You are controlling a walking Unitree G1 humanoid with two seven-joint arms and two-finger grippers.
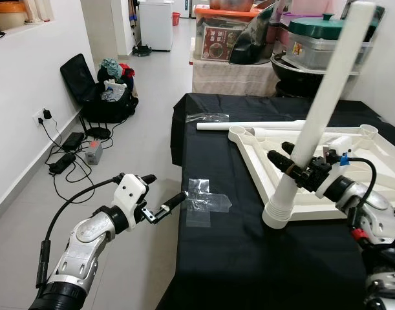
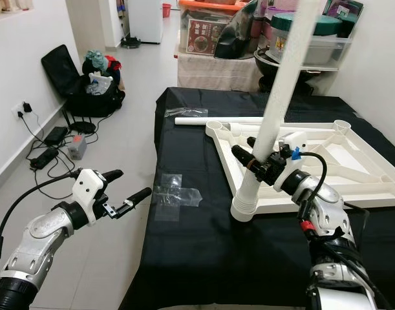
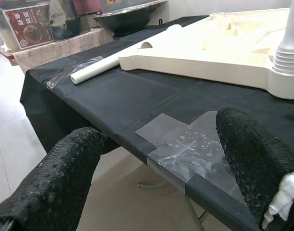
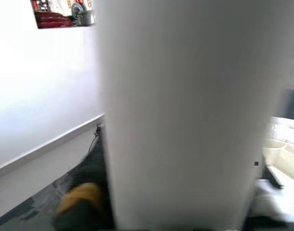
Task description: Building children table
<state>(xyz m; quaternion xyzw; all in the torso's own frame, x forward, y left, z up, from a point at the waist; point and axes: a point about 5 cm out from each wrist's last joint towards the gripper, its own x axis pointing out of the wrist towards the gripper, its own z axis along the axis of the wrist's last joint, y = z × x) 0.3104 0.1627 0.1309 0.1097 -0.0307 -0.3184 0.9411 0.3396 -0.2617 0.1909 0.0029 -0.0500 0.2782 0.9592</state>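
A cream tabletop (image 1: 352, 187) lies upside down on the black-clothed table (image 1: 249, 258). A long white leg (image 1: 323, 97) stands tilted in its near corner socket (image 1: 279, 212). My right gripper (image 1: 294, 166) is shut on that leg just above the socket; the leg (image 4: 185, 115) is right against the right wrist camera. A second white leg (image 1: 249, 125) lies flat on the cloth behind the tabletop. My left gripper (image 1: 163, 196) hangs open beside the table's left edge, near clear tape (image 3: 185, 144) stuck on the cloth.
Clear plastic wrap (image 1: 207, 117) lies at the table's far left. Beyond stand a covered bench with boxes, a wok and a green-lidded pot (image 1: 317, 39). On the floor to the left are a black bag (image 1: 100, 93), cables and a charger (image 1: 71, 152).
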